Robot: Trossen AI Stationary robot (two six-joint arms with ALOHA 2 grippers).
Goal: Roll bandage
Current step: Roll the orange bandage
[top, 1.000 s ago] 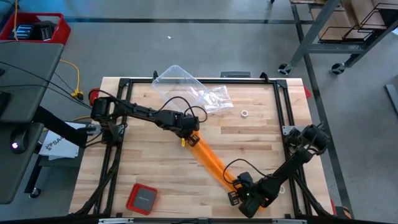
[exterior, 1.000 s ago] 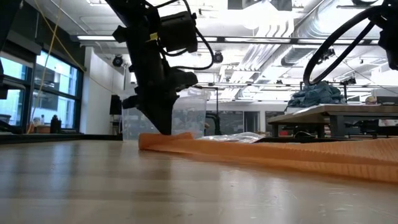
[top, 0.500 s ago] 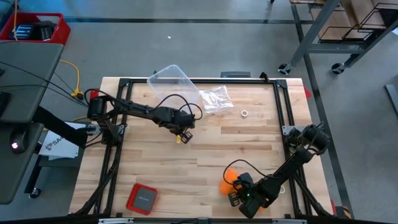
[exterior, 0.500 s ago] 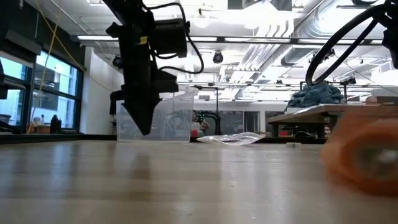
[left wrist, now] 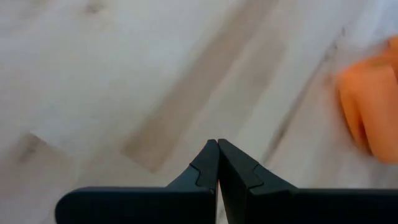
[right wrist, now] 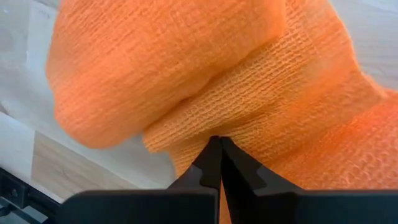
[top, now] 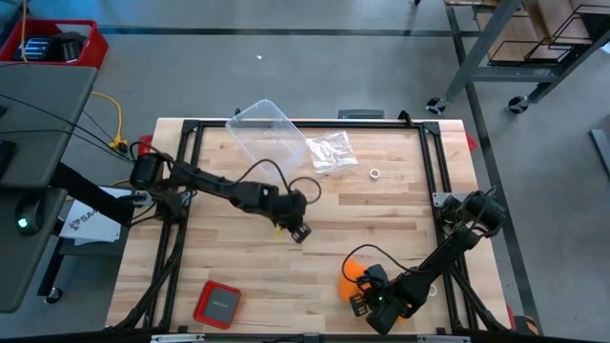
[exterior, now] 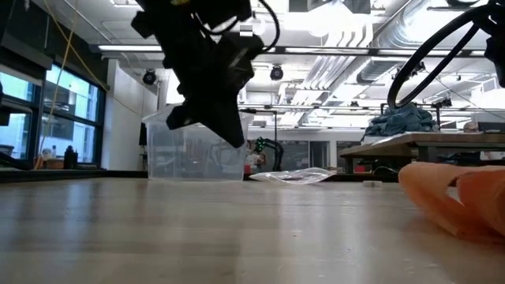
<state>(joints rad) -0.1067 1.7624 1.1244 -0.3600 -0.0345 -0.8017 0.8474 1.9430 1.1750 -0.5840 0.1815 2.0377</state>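
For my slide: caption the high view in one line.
Right gripper shut beside the bunched bandage; left gripper shut over mid-table.

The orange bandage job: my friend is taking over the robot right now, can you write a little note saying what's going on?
Left gripper: shut, holding nothing, hanging above the middle of the table.
Right gripper: shut, its tips pressed into the bandage at the table's near right; whether it pinches the fabric is unclear.
Bandage: bunched into a loose orange lump beside the right gripper, not a neat roll.
Done: the strip is gathered into one spot.
Left: tidy it into a tight, even roll.
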